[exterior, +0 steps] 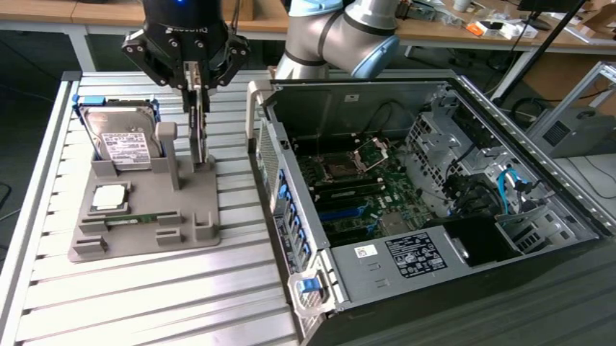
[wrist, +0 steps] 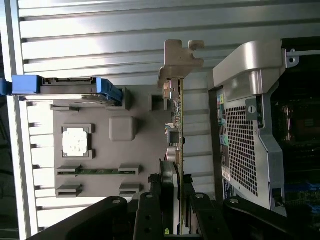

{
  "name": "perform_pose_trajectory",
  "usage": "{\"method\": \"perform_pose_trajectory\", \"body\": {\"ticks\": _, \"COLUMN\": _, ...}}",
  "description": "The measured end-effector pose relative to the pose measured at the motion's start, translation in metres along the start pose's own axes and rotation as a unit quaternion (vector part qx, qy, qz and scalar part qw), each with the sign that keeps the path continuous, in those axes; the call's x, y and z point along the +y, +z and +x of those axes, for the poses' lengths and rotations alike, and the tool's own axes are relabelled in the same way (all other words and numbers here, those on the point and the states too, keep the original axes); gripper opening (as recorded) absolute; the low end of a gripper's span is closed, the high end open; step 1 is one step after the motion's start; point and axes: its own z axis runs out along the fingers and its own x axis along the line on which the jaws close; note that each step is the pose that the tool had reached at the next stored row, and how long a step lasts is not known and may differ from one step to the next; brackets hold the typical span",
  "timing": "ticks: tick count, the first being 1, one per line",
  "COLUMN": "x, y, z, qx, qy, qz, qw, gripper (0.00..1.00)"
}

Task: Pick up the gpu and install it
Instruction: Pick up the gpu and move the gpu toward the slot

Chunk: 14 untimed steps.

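Note:
The gpu [exterior: 199,133] stands on edge in a slot of the grey holder [exterior: 144,231], seen edge-on as a thin card. In the wrist view the gpu [wrist: 178,115] shows its brownish board edge and silver end bracket [wrist: 179,57]. My gripper [exterior: 195,86] hangs straight above the card, with its fingers pressed on both faces of the card's upper edge. In the wrist view the black fingers [wrist: 150,210] flank the card closely, with my gripper [wrist: 171,210] shut on it. The card's lower edge still sits at the holder.
The holder [wrist: 145,145] also carries a hard drive [exterior: 120,140], a processor chip [exterior: 109,196] and a green memory stick [exterior: 135,218]. The open computer case [exterior: 433,187] lies at the exterior view's right, motherboard [exterior: 347,180] exposed. Both rest on a slatted metal table [exterior: 144,303].

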Motion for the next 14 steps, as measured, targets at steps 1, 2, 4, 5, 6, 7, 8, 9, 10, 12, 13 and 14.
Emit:
{"method": "perform_pose_trajectory", "body": {"ticks": 1, "x": 0.0000, "y": -0.0009, "z": 0.000, "qx": 0.0000, "qy": 0.000, "qz": 0.0000, "qw": 1.0000, "gripper": 0.27}}
{"method": "perform_pose_trajectory", "body": {"ticks": 2, "x": 0.0001, "y": -0.0017, "z": 0.000, "qx": 0.0000, "qy": 0.000, "qz": 0.0000, "qw": 1.0000, "gripper": 0.27}}
{"method": "perform_pose_trajectory", "body": {"ticks": 4, "x": 0.0002, "y": -0.0038, "z": 0.000, "qx": 0.0000, "qy": 0.000, "qz": -0.0001, "qw": 1.0000, "gripper": 0.27}}
{"method": "perform_pose_trajectory", "body": {"ticks": 5, "x": 0.0003, "y": -0.0051, "z": 0.000, "qx": 0.0000, "qy": 0.000, "qz": -0.0001, "qw": 1.0000, "gripper": 0.27}}
{"method": "perform_pose_trajectory", "body": {"ticks": 6, "x": 0.0003, "y": -0.0061, "z": 0.000, "qx": 0.0001, "qy": 0.000, "qz": 0.0000, "qw": 1.0000, "gripper": 0.27}}
{"method": "perform_pose_trajectory", "body": {"ticks": 7, "x": 0.0003, "y": -0.0070, "z": 0.000, "qx": 0.0000, "qy": 0.000, "qz": -0.0001, "qw": 1.0000, "gripper": 0.27}}
{"method": "perform_pose_trajectory", "body": {"ticks": 8, "x": 0.0004, "y": -0.0079, "z": 0.000, "qx": 0.0000, "qy": 0.000, "qz": -0.0001, "qw": 1.0000, "gripper": 0.27}}
{"method": "perform_pose_trajectory", "body": {"ticks": 9, "x": 0.0005, "y": -0.0089, "z": 0.000, "qx": 0.0000, "qy": 0.000, "qz": -0.0001, "qw": 1.0000, "gripper": 0.27}}
{"method": "perform_pose_trajectory", "body": {"ticks": 10, "x": 0.0005, "y": -0.0101, "z": 0.000, "qx": 0.0000, "qy": 0.000, "qz": -0.0001, "qw": 1.0000, "gripper": 0.27}}
{"method": "perform_pose_trajectory", "body": {"ticks": 12, "x": 0.0007, "y": -0.0134, "z": 0.000, "qx": 0.0001, "qy": 0.000, "qz": -0.0001, "qw": 1.0000, "gripper": 0.27}}
{"method": "perform_pose_trajectory", "body": {"ticks": 13, "x": 0.0008, "y": -0.0157, "z": 0.000, "qx": 0.0001, "qy": 0.000, "qz": -0.0002, "qw": 1.0000, "gripper": 0.27}}
{"method": "perform_pose_trajectory", "body": {"ticks": 14, "x": 0.0008, "y": -0.0169, "z": 0.000, "qx": 0.0001, "qy": 0.000, "qz": -0.0003, "qw": 1.0000, "gripper": 0.27}}
